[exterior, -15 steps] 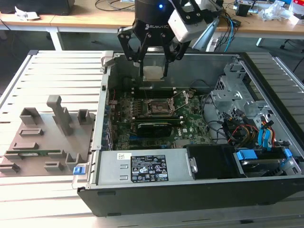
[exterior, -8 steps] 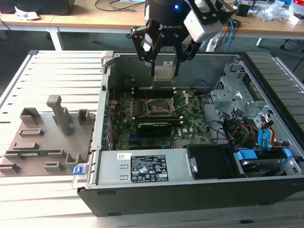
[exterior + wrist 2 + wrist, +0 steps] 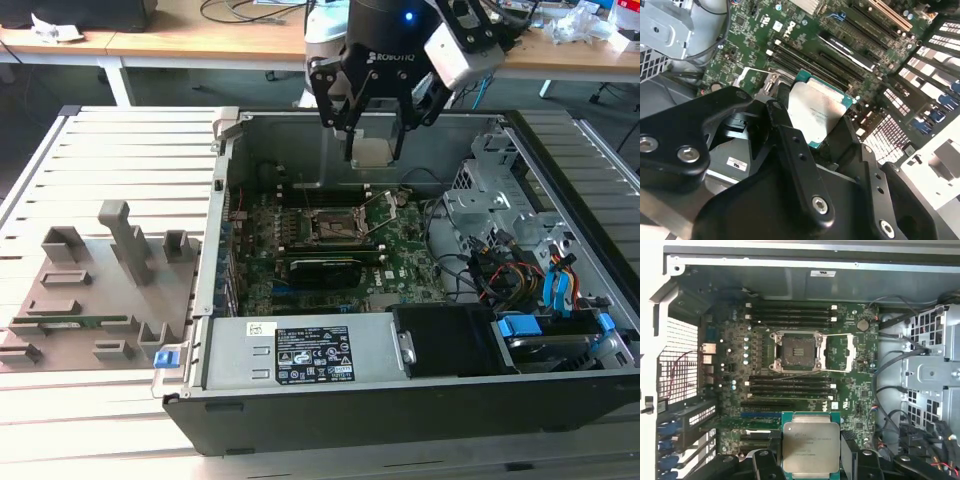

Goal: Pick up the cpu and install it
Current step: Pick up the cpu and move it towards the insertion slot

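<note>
My gripper (image 3: 373, 150) hangs above the open computer case, shut on the cpu (image 3: 371, 151), a flat square chip with a silvery top and thin green rim. Both wrist views show the cpu (image 3: 817, 114) (image 3: 811, 446) pinched by its edges between the black fingers (image 3: 785, 132). The dark metal-framed motherboard socket (image 3: 795, 351) lies open below, its load plate (image 3: 842, 352) swung aside, and nothing sits in it. In the exterior view the socket (image 3: 335, 226) lies below and slightly toward the exterior view's left of the held cpu.
The case wall (image 3: 222, 190) rises at the exterior view's left of the motherboard. A drive cage with cables (image 3: 500, 230) fills the right side, and a power supply (image 3: 300, 352) sits in front. A grey fixture tray (image 3: 95, 290) lies outside the case on the slatted table.
</note>
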Available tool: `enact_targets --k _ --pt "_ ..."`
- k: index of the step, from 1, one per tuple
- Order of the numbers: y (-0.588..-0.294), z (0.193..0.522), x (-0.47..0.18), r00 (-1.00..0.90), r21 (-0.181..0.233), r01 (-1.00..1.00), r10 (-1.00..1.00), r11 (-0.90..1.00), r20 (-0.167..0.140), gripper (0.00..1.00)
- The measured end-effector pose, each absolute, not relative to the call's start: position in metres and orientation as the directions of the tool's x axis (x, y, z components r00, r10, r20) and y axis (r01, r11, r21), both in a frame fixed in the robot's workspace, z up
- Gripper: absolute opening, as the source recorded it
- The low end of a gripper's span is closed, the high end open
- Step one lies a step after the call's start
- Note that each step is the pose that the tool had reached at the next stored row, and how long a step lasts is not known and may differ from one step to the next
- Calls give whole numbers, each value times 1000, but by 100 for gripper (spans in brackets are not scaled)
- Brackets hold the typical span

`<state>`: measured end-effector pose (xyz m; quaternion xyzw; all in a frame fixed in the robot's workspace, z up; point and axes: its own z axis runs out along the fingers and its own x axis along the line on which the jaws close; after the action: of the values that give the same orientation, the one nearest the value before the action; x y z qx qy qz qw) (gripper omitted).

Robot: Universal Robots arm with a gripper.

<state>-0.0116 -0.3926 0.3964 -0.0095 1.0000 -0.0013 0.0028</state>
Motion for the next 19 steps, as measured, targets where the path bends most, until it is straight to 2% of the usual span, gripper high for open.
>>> enact_targets --k 6,19 --pt "-392 395 -11 -1000 -3 -19 -19 1000 -6 55" --pt "-384 354 -10 -1000 -3 -19 -19 1000 -2 55"
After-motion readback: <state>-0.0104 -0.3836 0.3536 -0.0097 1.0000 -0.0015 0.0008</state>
